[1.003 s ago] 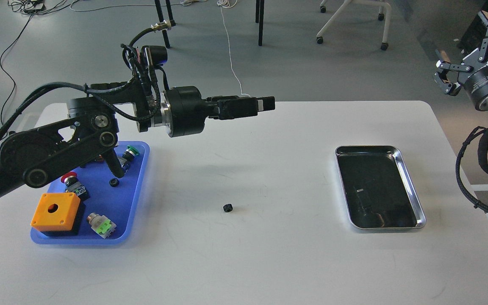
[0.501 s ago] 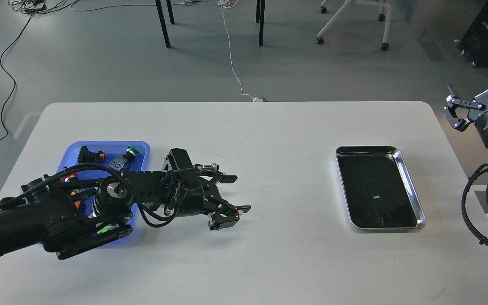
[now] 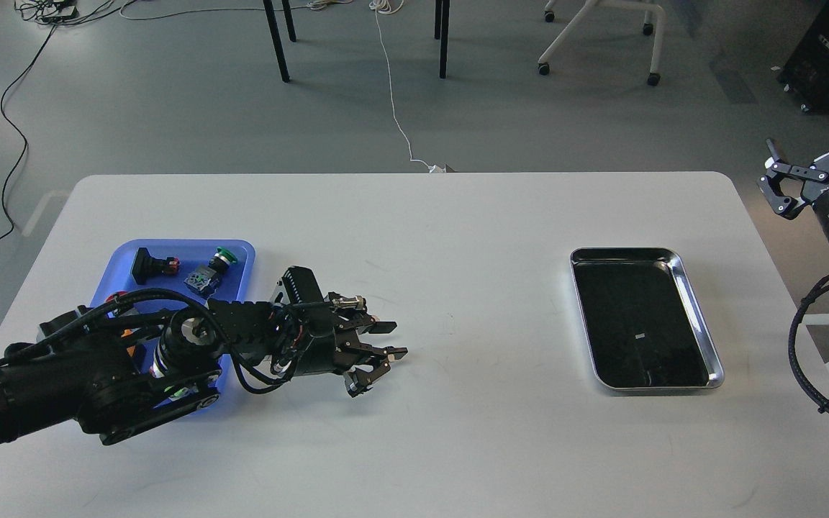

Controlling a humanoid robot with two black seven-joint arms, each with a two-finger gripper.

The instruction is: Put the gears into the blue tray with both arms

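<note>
On white bench right of rectangular blue plastic tray (image 3: 242,253): left hand (image 3: 384,344) low, fingers parted, gears hidden, none seen in tray; right hand (image 3: 817,147) spread, raised, idle.

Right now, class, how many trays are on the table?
2: the blue tray at the left, partly under the left arm, and the steel tray at the right.

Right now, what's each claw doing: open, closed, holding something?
Left gripper: low over the table, fingers apart, open; nothing visibly held.
Right gripper: raised off the table's right edge, open, empty.
</note>
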